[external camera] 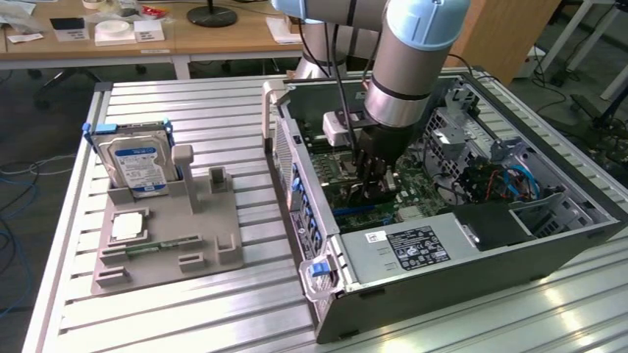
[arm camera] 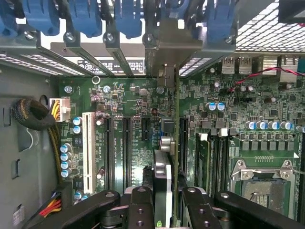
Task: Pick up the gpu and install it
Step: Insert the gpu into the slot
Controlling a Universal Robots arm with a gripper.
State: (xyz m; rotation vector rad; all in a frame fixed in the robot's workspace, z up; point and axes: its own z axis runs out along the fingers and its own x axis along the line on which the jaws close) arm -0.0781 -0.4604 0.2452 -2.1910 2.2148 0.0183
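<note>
- Ribbed metal tabletop [external camera: 206, 110] is bearing an open computer case [external camera: 471, 279].
- Gripper [arm camera: 167, 210] is reaching inside, jaws partly closed, pinching the gpu [arm camera: 164, 186] edge-on above the motherboard [arm camera: 128, 109] slots.

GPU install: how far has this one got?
Pickup looks done: the pincer is down inside the open computer case, shut on the gpu, and the grey holder on the table keeps the hard drive. In hand: the card stands edge-on over the motherboard slots. Left: whether it is fully seated cannot be told.
</note>
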